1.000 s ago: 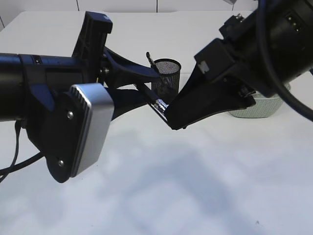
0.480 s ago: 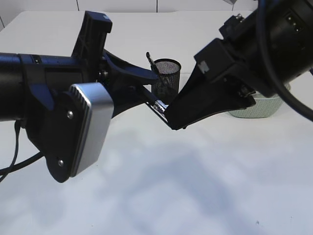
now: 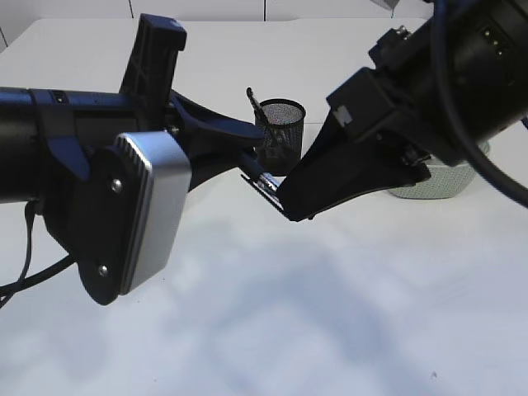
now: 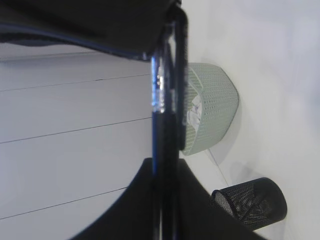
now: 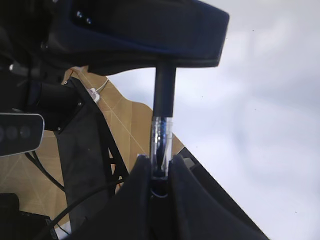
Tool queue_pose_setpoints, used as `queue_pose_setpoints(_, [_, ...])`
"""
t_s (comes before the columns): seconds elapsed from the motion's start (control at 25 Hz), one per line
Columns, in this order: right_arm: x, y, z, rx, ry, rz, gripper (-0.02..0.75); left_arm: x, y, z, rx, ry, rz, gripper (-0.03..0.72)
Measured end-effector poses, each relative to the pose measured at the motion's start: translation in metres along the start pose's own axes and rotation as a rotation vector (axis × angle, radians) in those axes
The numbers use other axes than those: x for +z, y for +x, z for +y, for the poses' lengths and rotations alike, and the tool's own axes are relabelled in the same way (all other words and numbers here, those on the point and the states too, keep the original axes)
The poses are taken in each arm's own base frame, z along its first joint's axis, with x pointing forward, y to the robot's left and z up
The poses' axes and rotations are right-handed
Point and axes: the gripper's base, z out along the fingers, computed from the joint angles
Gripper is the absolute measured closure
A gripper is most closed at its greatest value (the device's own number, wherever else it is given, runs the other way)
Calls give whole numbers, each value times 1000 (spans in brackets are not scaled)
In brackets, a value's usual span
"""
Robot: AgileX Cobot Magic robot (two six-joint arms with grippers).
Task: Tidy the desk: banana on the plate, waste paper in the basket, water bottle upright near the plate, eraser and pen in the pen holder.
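Black pen [image 3: 262, 177] spanning both tools, left tool [image 3: 252, 153] clamped on one end, right tool [image 3: 285, 202] gripping the other

Both arms meet over the middle of the desk [image 3: 330, 313], their grippers joined by a pen [image 3: 266, 177], so no straight path crosses there. The pen holder [image 3: 281, 132] stands just behind at 12 o'clock, 1 pen already leaning in it. The basket [image 3: 433, 180] blocks 3 o'clock. Bare tabletop lies from 5 to 7 o'clock.
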Motion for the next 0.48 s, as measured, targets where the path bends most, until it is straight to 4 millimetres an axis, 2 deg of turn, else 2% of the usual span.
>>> queue_pose_setpoints(0.48, [0, 0, 0, 0, -1, 4, 696, 0, 0, 0, 0, 0, 0, 661])
